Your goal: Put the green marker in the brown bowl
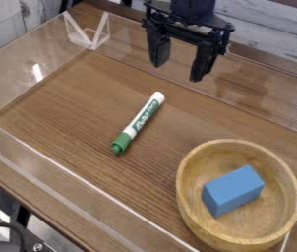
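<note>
The green marker (pixel 138 123) lies flat on the wooden table, its green cap pointing toward the near left. At the near right sits the brown bowl (pixel 194 167), a wide shallow wooden one, with a blue block (pixel 233 190) inside it. My gripper (pixel 178 59) hangs at the top centre, pointing down, well above and behind the marker. Its two dark fingers stand apart with nothing between them.
Clear acrylic walls (pixel 86 34) fence the table on the left, back and front. A bare strip of wood lies between the marker and the bowl. The table's front edge runs along the lower left.
</note>
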Controlling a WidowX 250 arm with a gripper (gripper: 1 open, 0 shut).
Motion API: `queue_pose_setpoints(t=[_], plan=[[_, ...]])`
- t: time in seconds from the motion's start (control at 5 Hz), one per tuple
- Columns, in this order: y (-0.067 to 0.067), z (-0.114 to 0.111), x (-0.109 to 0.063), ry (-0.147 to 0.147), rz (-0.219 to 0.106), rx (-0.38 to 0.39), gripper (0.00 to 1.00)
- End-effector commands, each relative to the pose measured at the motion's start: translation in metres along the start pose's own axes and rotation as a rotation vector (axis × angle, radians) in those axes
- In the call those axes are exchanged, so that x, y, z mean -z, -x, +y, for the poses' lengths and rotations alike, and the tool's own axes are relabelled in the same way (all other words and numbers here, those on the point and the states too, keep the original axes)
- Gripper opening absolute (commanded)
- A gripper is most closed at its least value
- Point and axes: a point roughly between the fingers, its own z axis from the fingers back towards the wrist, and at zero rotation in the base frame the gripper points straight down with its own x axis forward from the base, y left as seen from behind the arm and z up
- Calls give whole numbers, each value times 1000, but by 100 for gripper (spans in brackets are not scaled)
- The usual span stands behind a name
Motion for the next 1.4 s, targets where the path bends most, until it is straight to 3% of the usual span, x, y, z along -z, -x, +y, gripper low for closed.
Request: queue_pose_setpoints(t=[0.0,0.2,0.6,1.2], plan=[[5,4,7,1,6,-9,100],[18,13,17,2,-5,-28,100],[41,32,27,16,-76,-68,100],[47,37,44,36,-76,-55,100]])
